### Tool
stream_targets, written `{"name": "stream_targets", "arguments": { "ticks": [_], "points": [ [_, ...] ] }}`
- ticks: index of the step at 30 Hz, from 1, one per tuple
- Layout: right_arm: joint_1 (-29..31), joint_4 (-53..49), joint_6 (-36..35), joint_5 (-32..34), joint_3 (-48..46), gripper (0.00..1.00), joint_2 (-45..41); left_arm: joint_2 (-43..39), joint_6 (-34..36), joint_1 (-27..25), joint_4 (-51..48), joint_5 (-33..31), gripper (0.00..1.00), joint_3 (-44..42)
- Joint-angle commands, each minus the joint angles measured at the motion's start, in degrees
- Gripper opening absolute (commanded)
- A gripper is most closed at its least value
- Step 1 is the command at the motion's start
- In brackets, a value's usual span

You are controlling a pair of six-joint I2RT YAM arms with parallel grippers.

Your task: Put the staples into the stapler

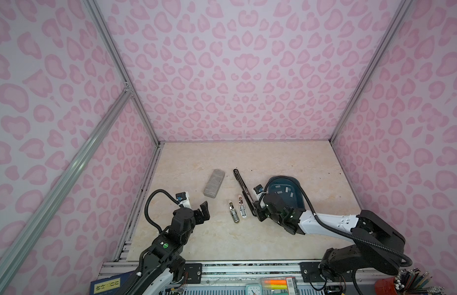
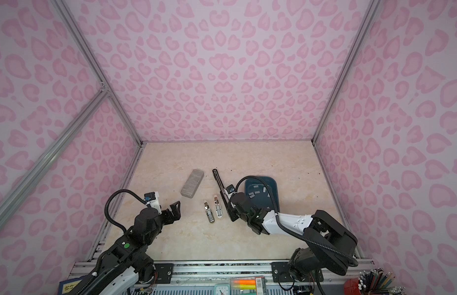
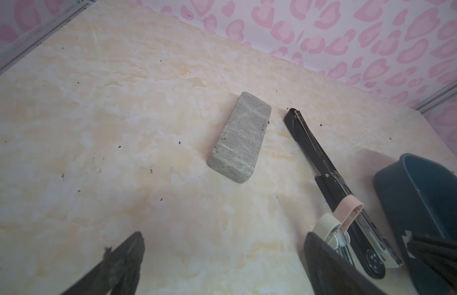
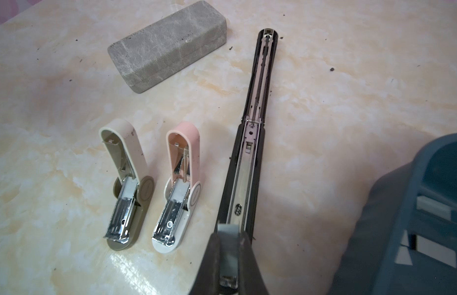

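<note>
1. Pink spotted walls enclose a pale marbled tabletop (image 1: pixel 273 158). Your left gripper (image 1: pixel 204 210) hangs over its near-left part, fingers spread wide and empty.
2. Your right gripper (image 4: pixel 228 237) is clamped on one staple strip (image 4: pixel 228 246) at the near end of the black stapler (image 4: pixel 250 158). The stapler lies opened flat with its channel exposed; you cannot tell whether strip and channel touch.
3. Just left of it lie two small opened staplers, one beige (image 4: pixel 128 184) and one pink (image 4: pixel 179 186).
4. To the right, the blue tray (image 4: pixel 370 229) holds more staples (image 1: pixel 286 190).
5. Far-left sits a grey block (image 1: pixel 214 183).
6. Treat the strip as light, thin and probably brittle, likely to snap or twist if you squeeze hard. Hold it across its long sides near the middle, level with the channel.
</note>
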Motion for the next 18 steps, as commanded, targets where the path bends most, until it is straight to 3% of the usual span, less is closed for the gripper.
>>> {"name": "stream_targets", "arguments": {
  "ticks": [1,18],
  "points": [
    [-0.1,1.7,0.8,-0.1,-0.2,0.03,0.6,0.0,-0.3,0.0,1.2,-0.5,0.99,-0.1],
    [-0.1,2.1,1.2,-0.5,0.9,0.02,3.5,-0.4,-0.3,0.0,1.1,-0.4,0.98,-0.2]
  ]
}}
